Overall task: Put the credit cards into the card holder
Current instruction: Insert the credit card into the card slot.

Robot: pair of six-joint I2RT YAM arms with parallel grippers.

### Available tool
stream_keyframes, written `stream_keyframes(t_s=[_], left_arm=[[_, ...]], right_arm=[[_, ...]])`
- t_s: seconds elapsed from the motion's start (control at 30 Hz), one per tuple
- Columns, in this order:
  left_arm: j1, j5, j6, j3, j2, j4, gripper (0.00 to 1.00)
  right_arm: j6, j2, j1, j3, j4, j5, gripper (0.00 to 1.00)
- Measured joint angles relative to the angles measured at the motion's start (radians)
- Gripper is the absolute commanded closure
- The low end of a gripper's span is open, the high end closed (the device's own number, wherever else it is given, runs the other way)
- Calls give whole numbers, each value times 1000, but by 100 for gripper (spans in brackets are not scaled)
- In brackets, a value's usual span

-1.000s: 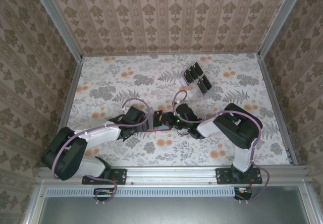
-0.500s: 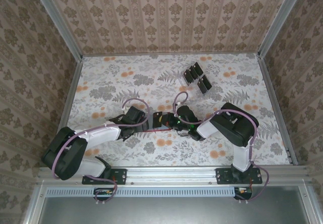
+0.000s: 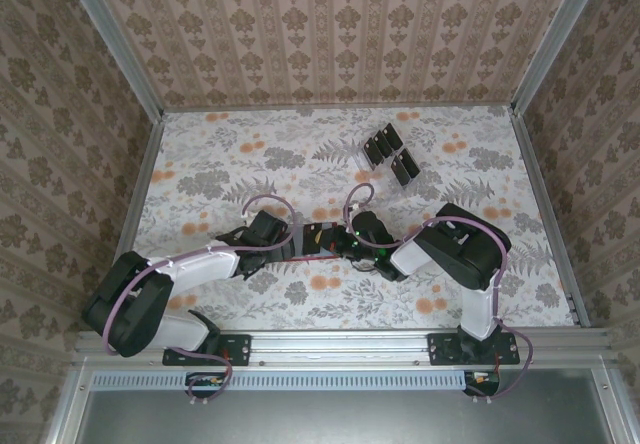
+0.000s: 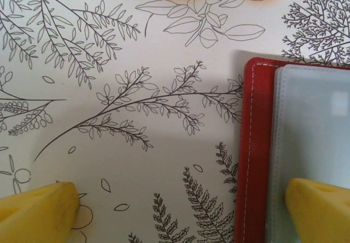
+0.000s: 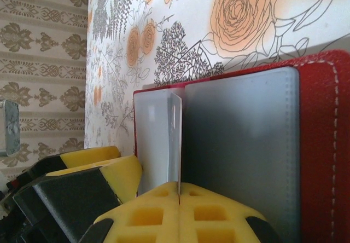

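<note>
Floral-printed tabletop (image 3: pixel 220 154) lies between patterned walls (image 3: pixel 330 34). Near its middle, a little toward the near edge, is the card holder (image 4: pixel 252 144), opened out flat, a red stitched border framing a greyish inside. The left wrist view catches one corner of it at the right, lying flat on the leaf print. The left tool (image 4: pixel 179 210) is released, its jaws spread wide. One yellow finger (image 4: pixel 320 207) sits over the grey inside of the card holder, though whether it touches cannot be told, and the other is over bare tabletop, well apart from the red edge. The right tool (image 5: pixel 179 191) comes at the card holder from the opposite side and is clenched. Its two yellow fingers are pressed together on a thin pale sheet (image 5: pixel 175 139) that stands edge-on between the two grey panels of the inside. Whether this sheet is a card or a leaf of the holder cannot be told. From above, the two tools face each other over the card holder with a gap between them, with the arms reaching in from left and right. Well apart from them, toward the far edge of the tabletop, a little right of centre, black credit cards (image 3: pixel 377 148) stand in a clear rack (image 3: pixel 391 159).
</note>
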Motion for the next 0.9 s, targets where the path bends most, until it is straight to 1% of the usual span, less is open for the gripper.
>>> stream_keyframes(t_s=[0.37,0.9], left_arm=[[0,-1,0,0,1,1,0],[-5,-6,0,0,2,1,0]], right_arm=[[19,15,0,-6,9,-29,100],[26,68,0,60,13,-81,100]])
